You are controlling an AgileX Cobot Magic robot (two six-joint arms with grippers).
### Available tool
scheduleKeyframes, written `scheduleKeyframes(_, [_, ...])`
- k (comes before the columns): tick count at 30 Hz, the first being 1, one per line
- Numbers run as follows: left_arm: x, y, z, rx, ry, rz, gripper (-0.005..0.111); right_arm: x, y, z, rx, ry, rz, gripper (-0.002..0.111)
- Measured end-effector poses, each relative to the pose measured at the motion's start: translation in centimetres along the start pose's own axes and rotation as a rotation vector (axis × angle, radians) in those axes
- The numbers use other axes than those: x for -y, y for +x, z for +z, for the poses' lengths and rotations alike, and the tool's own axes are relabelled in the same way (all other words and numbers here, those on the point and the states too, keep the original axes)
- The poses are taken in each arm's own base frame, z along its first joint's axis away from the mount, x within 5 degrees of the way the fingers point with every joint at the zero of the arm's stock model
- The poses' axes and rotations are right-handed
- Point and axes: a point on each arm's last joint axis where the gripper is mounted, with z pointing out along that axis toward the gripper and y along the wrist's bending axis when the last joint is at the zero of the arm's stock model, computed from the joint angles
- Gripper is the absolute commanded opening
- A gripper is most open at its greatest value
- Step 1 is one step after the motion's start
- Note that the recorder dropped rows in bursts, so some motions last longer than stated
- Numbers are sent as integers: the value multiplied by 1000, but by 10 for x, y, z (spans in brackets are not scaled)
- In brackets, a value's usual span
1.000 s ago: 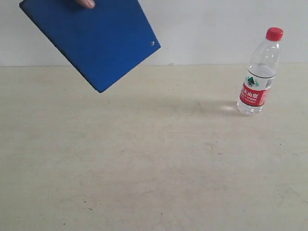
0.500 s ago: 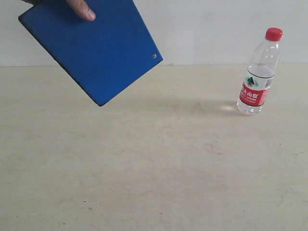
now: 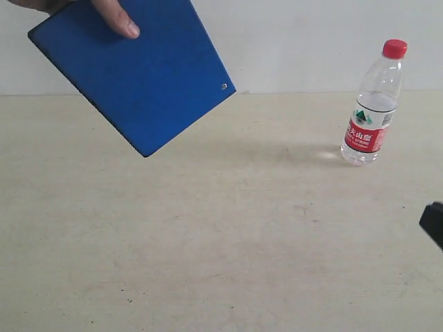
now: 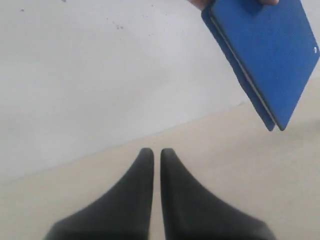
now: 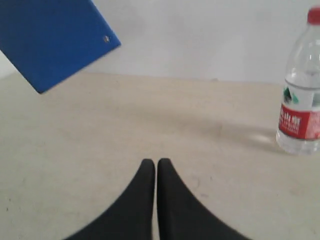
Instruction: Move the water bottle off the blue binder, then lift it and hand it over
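The water bottle (image 3: 372, 107) stands upright on the table at the right rear, clear with a red cap and a red, white and green label; the right wrist view also shows the bottle (image 5: 301, 90). A person's hand (image 3: 114, 15) holds the blue binder (image 3: 135, 72) tilted in the air at the upper left, clear of the table. The binder (image 4: 265, 55) also shows in the left wrist view, and the binder (image 5: 50, 37) in the right wrist view. My left gripper (image 4: 152, 152) is shut and empty. My right gripper (image 5: 152, 162) is shut and empty, its black tip (image 3: 432, 223) just entering the exterior view's right edge.
A beige table (image 3: 221, 235) runs back to a white wall (image 3: 304, 41). Nothing else stands on the table.
The hand has lowered the binder slightly and shifted it a little right. My right gripper's black tip has come into the exterior view at the right edge. The bottle has not moved.
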Motion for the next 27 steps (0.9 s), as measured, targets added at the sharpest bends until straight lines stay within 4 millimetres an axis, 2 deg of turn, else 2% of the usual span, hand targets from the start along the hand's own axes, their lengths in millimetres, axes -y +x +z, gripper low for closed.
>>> scheduleKeyframes(6, [6,9,2,-22,39,-297,4,-1,20,1,-168,-20,42,0])
scheduleKeyframes(10, [8,16,4,-20,46,-444,4,-2,24,0,-202,-22,103,0])
scheduleKeyframes(17, [9,27,7,-20,27,-480,4,-3,26,0,-220,-14,281,0])
scheduleKeyframes(27, [9,27,7,-17,26,-480,4,-3,26,0,-220,-11,314,0])
